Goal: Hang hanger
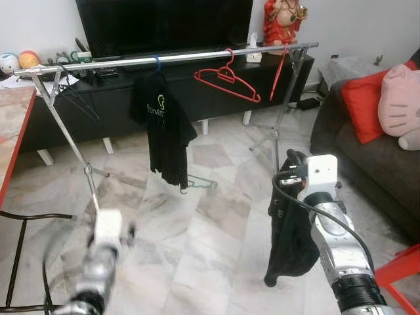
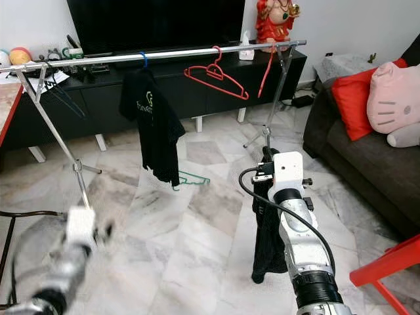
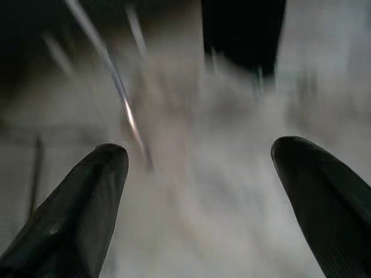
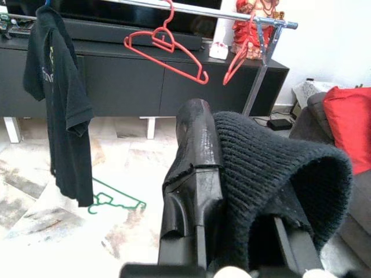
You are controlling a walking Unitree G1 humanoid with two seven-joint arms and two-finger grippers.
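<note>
Right wrist view: right end effector (image 4: 232, 191) pinching black knit garment (image 4: 272, 168); left wrist view: left end effector (image 3: 200, 174) spread, blurred.

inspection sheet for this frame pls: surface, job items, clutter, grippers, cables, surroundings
Surface: marble floor.
Job's things: rail holds black shirt, red hanger, a second red hanger at its right end.
Clutter: green hanger on floor.
Grippers: left gripper open, blurred; right gripper draped with black knit garment.
Cables: black cable on right arm.
Surroundings: TV, sofa, red cushion.
</note>
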